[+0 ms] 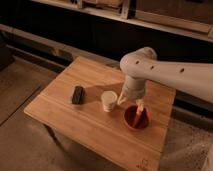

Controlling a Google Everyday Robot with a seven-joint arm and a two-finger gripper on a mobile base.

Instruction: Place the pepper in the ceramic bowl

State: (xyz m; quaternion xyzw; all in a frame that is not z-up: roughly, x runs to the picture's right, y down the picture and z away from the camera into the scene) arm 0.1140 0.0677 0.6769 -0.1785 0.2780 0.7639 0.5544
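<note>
A robot claw (131, 101), fingers parted, is hovering over the ceramic bowl (128, 119) where the pepper (137, 117) is lying.

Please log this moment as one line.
tool: above bowl, open | slender red-orange pepper: in round red ceramic bowl | white paper cup: beside bowl

No readable text; gripper (131, 101) above bowl (136, 117).
</note>
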